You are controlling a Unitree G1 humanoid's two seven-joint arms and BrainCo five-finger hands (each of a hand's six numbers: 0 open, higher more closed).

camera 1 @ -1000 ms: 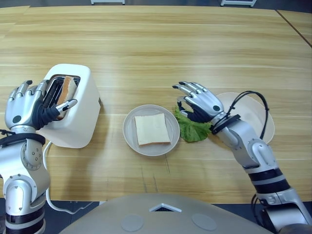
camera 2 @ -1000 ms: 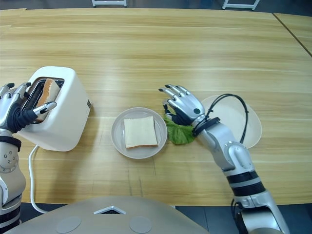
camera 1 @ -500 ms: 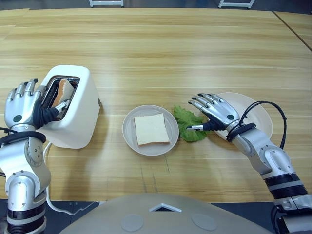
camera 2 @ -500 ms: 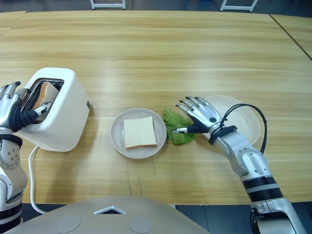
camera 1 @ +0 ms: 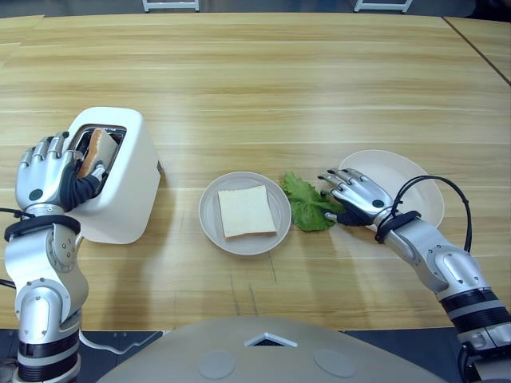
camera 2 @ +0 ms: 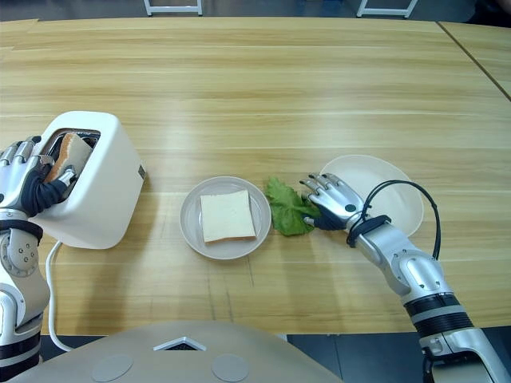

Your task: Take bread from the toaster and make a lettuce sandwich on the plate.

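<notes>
Nearest, the plate [camera 1: 209, 231] is seen at the middle of the table [camera 1: 263, 80], with one slice of bread [camera 1: 244, 211] laid flat in it. Just beside the plate's right rim the lettuce leaf [camera 1: 303, 201] is spread on the wood, apart from the bread and not yet on it. Its long axis is judged to run roughly near to far, slanting a little. The right hand [camera 1: 361, 203] is held low at the leaf's right side. Its fingers are kept apart and only lightly bent, with their tips at the leaf's right edge, and no closed grip on the leaf can be made out. The leaf thus lies to the left of those fingers, between them and the plate, so this hand is by far the nearer one, and a short carry leftward is judged to be all that is called for. Behind the right hand a white dish [camera 1: 407, 171] is set.

Farther back on the left the toaster [camera 1: 132, 191] is stood, a second slice [camera 1: 96, 150] raised in its slot. The left hand [camera 1: 44, 179] is placed at the slot, and its fingers are only starting to close around that slice
</notes>
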